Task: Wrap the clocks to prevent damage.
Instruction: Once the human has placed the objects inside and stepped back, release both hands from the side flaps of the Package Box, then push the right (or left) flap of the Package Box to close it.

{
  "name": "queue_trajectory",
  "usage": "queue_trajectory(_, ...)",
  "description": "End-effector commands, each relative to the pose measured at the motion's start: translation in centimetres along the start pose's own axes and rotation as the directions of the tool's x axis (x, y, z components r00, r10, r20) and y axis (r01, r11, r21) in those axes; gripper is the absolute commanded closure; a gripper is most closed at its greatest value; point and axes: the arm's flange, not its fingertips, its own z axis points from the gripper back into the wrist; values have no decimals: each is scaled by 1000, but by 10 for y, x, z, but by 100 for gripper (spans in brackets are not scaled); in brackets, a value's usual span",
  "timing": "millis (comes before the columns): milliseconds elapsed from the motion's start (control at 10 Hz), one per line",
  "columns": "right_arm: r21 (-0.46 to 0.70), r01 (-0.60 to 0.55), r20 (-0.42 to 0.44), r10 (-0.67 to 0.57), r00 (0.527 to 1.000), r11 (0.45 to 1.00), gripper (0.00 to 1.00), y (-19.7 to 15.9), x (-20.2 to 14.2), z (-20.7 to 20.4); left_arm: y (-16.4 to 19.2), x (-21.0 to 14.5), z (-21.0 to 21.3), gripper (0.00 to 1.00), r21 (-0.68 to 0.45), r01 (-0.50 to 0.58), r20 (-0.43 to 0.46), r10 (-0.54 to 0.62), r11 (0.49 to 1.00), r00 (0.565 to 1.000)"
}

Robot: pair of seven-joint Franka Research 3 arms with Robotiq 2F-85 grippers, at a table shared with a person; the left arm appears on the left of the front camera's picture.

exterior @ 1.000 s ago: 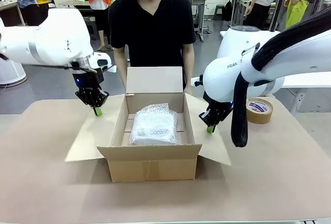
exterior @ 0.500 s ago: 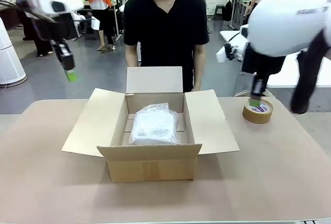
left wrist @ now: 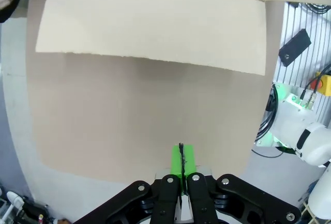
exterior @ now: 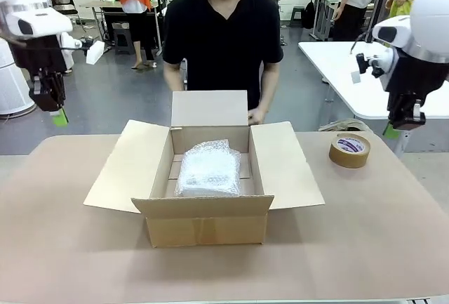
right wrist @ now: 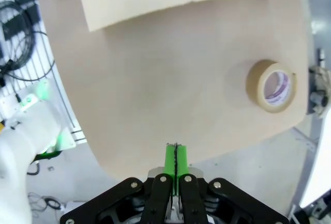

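A brown box sits open in the middle of the desk. Its flaps are spread out to the sides. Inside the box lies a bundle in bubble wrap. What is in the wrap cannot be seen.

The left claw hangs high up, far out to the left, well apart from the box. It is closed, with its green pads pressed together and nothing between them.

The right claw hangs high up, far out to the right. It is closed and empty too. A roll of tape lies flat on the desk near the box's right flap.

A person in a black shirt stands just behind the box.
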Motion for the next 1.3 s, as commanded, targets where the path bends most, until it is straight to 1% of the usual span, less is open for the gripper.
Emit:
queue_trajectory(0,32,-13,49,12,999,999,99,3,-10,-10,-8,-10,-6,100,2,-42,46,42,999,998)
queue_trajectory(100,0,0,0,0,1000,1000,99,0,0,0,0,0,0,100,0,0,0,0,1000,1000)
queue_trajectory(1200,0,0,0,0,1000,1000,99,0,0,0,0,0,0,100,0,0,0,0,1000,1000)
